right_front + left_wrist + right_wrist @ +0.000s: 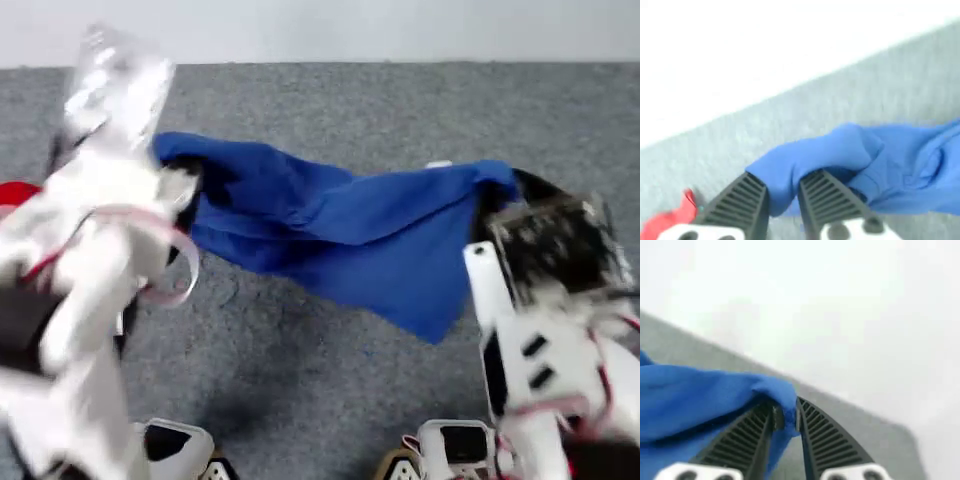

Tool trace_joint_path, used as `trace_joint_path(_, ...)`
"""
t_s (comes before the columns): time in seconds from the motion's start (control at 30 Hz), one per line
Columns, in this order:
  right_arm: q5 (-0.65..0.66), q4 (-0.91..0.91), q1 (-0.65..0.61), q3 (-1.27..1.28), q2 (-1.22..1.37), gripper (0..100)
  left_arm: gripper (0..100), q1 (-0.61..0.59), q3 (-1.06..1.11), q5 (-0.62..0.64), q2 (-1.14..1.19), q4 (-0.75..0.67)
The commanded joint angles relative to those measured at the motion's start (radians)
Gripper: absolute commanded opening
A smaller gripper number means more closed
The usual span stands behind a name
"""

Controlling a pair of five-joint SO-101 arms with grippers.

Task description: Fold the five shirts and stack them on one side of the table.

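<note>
Blue shirt (350, 230) hangs spread between the two arms above the grey bench (330, 400), one end caught in each pincer. The left pincer (782, 181) is clamped on a bunched fold at the shirt's left end. In the left wrist view the cloth is squeezed between the two ribbed black fingers (747, 197) and bulges out past their tips. From there the rest of the garment runs away toward the other arm. The right pincer (785, 412) is likewise closed on the shirt, pinching a small corner of blue fabric right at its fingertips, with the cloth trailing off to one side of it.

In the high view the shirt's upper edge runs from the left pincer to the right one and sags a little in the middle. The body of the fabric drapes below that line, coming to a point nearer the right arm. Whether that lowest point touches the bench cannot be told.

A red cloth (12, 195) lies at the bench's left edge, beside the left arm and apart from the blue shirt. A pale wall (320, 30) closes off the far side of the bench.
</note>
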Motion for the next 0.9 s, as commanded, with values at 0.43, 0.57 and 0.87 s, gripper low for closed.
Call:
trace_joint_path(0.43, -0.012, 0.332, 0.019, -0.402, 0.007, 1.0, 1, -0.009, -0.503, 0.064, -0.244, 0.017)
trace_joint_path(0.57, -0.014, 0.380, 0.021, -0.419, 0.007, 1.0, 1, -0.009, -0.478, 0.064, -0.241, 0.017)
trace_joint_path(0.87, -0.061, 0.389, 0.016, -0.255, 0.016, 1.0, 1, -0.009, -0.185, 0.058, -0.241, 0.009)
